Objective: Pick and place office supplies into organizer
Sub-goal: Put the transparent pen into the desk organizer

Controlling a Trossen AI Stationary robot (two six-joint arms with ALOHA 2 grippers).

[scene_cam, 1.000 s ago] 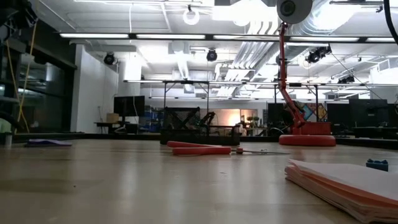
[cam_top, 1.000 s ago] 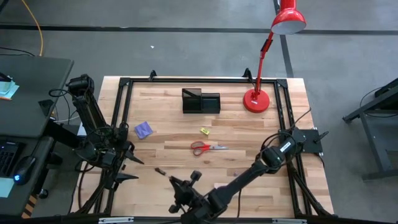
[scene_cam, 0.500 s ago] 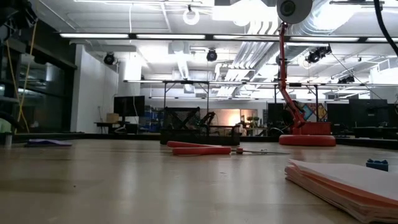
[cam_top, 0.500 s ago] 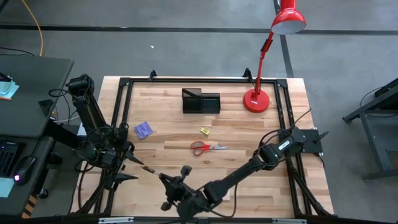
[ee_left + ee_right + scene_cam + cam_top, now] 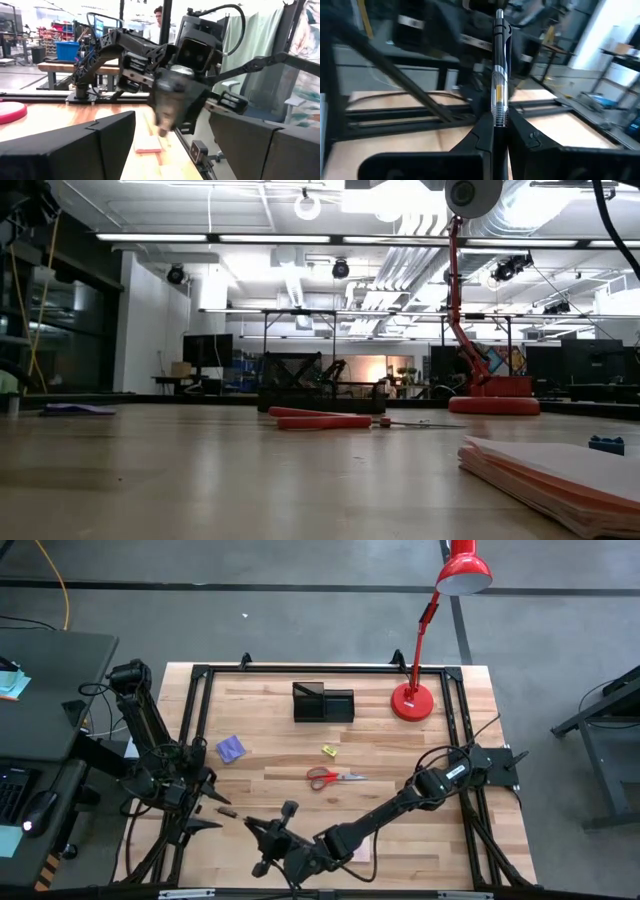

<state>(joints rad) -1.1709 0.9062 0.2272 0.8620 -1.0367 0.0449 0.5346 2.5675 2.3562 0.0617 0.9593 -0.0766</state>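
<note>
Step in hand: carry phase, one pen lifted, not yet delivered. L to R: left gripper [image 5: 207, 802] waits at table's left-front edge, fingers wide apart, empty. Right gripper [image 5: 262, 837] is raised at front-centre, close to the left one, fingers clamped on a pen [image 5: 499, 75] that stands out from between them. Organizer [image 5: 323, 702] is at the far centre, well apart. Scissors [image 5: 333, 777] still on the table. Next move, in my judgement: pass the pen to the waiting left gripper, then release.

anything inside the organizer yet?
From above, the organizer looks empty in both sections, though its dark inside hides detail. The right pincer holds a pen; scissors lie on the table.
</note>
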